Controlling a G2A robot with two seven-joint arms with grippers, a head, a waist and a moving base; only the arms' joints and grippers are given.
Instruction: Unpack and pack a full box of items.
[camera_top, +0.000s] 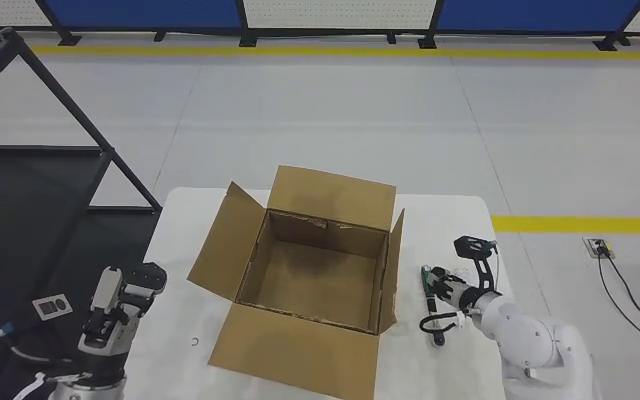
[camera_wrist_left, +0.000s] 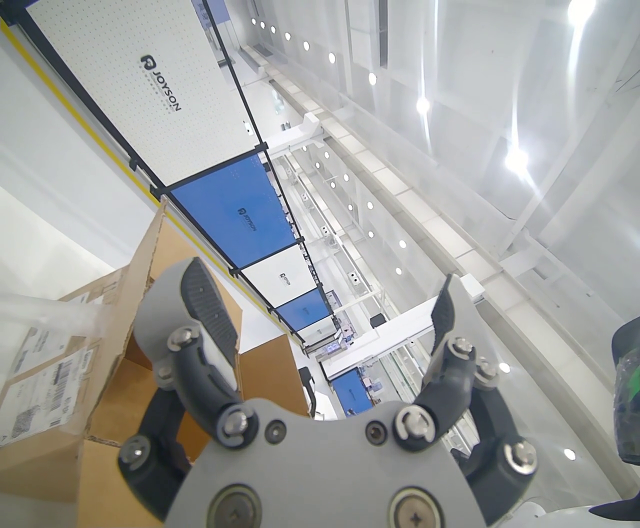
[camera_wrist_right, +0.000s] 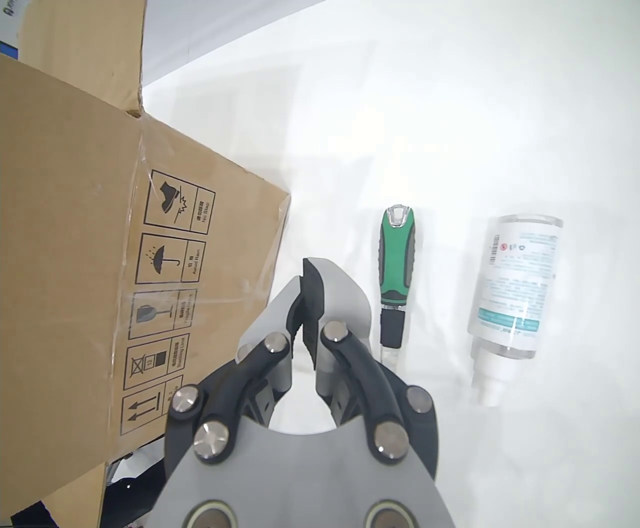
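An open cardboard box (camera_top: 330, 195) stands in the middle of the white table (camera_top: 450, 215), flaps spread, and its inside looks bare. My right gripper (camera_wrist_right: 305, 280) is shut on nothing, low beside the box's printed side wall (camera_wrist_right: 75, 225). Just past it on the table lie a green-handled screwdriver (camera_wrist_right: 397, 260) and a clear spray bottle (camera_wrist_right: 517, 280) with a white label, side by side. The right arm (camera_top: 500, 325) sits to the right of the box. My left gripper (camera_top: 130, 275) (camera_wrist_left: 325, 280) is at the table's left front corner, open and pointing up beside the box (camera_wrist_left: 125, 350).
A black metal frame (camera_top: 90, 150) stands off the table's left side. A small ring (camera_top: 195, 342) lies on the table in front of the box's left flap. Bare table surface (camera_wrist_right: 450, 125) stretches beyond the screwdriver and bottle.
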